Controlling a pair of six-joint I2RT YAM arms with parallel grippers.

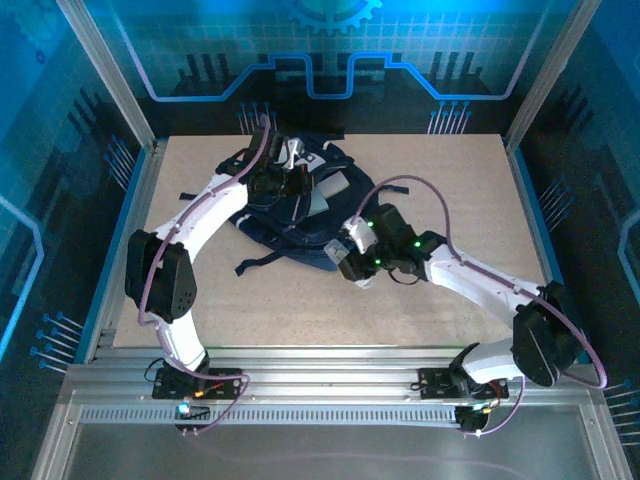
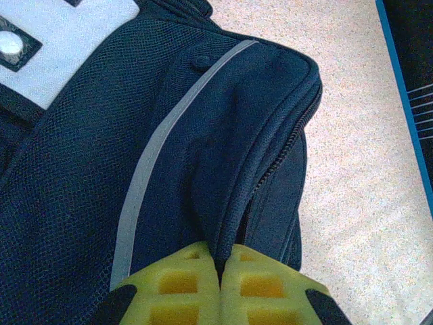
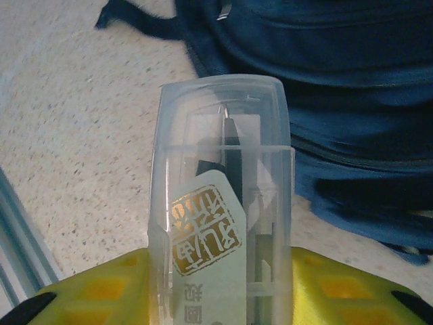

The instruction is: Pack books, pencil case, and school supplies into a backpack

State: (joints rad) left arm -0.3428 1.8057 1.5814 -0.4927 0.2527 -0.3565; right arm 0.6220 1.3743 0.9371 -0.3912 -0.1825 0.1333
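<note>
The right arm reaches in from the near right, elbow bent. The right gripper (image 3: 220, 288) is clamped on the clear pencil case (image 3: 223, 196), low over the table (image 1: 450, 190) at the near edge of the backpack (image 1: 295, 238). Farther back, the left arm stretches over the backpack, and the left gripper (image 2: 220, 277) is pinched together on a fold of its fabric.

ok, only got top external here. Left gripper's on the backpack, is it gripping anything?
Observer: Yes, the left gripper is shut, pinching a fold of backpack fabric beside the zipper.
Operator: What's in the right one?
Observer: The right gripper is clamped on the pencil case: clear plastic, dark contents, a gold-stamped label.
Operator: Case in the bag yet?
Observer: No. It's outside, with bare table and the backpack's outer fabric behind it.
</note>
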